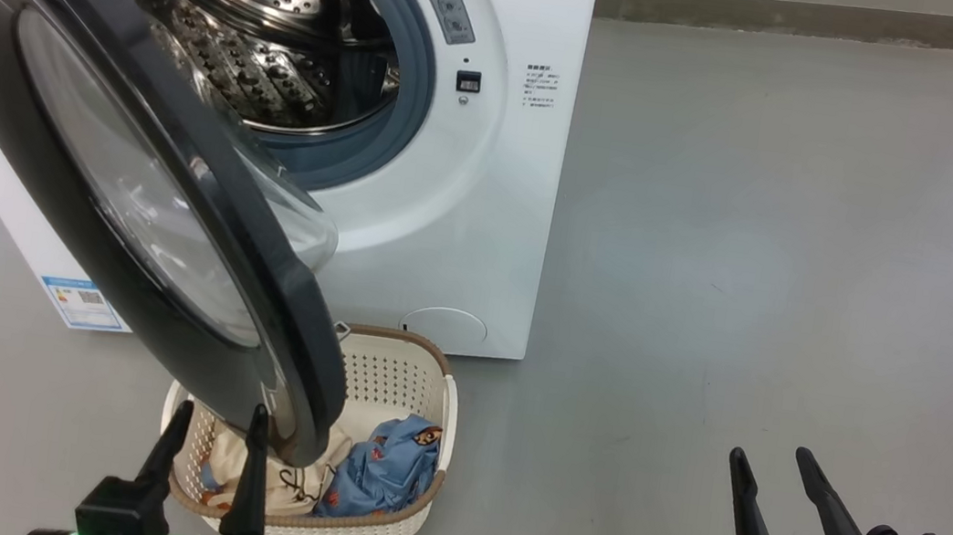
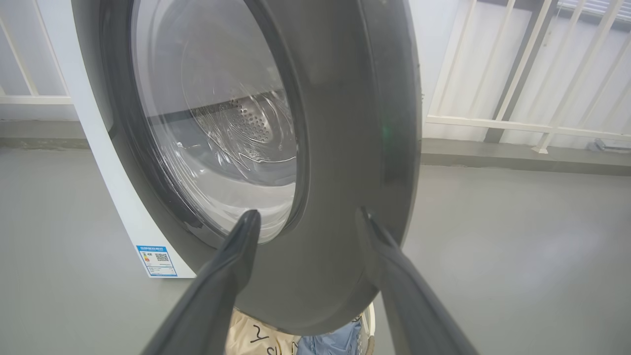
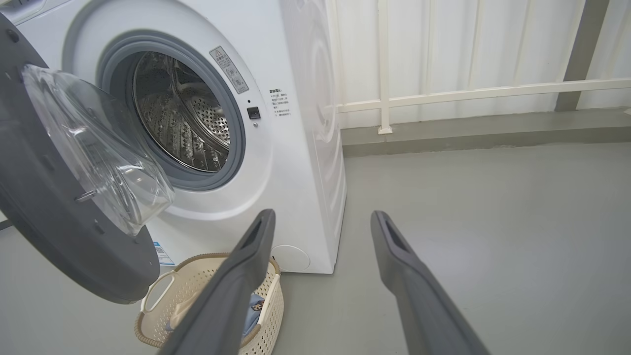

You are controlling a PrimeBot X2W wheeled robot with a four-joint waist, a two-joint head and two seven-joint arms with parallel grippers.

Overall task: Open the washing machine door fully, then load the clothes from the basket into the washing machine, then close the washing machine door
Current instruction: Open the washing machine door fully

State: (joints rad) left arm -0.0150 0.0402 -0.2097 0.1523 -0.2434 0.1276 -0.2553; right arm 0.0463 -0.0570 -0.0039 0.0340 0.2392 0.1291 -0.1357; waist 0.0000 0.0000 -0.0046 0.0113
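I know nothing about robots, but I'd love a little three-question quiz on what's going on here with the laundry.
1. True or false: the washing machine door is shut.
2. In one word: is the right gripper open or shut?
3. Where are the clothes?
A. draped over the washing machine door
B. in the basket
C. clamped in the right gripper

Key: 1 false, it is swung open; 2 open, holding nothing; 3 B.
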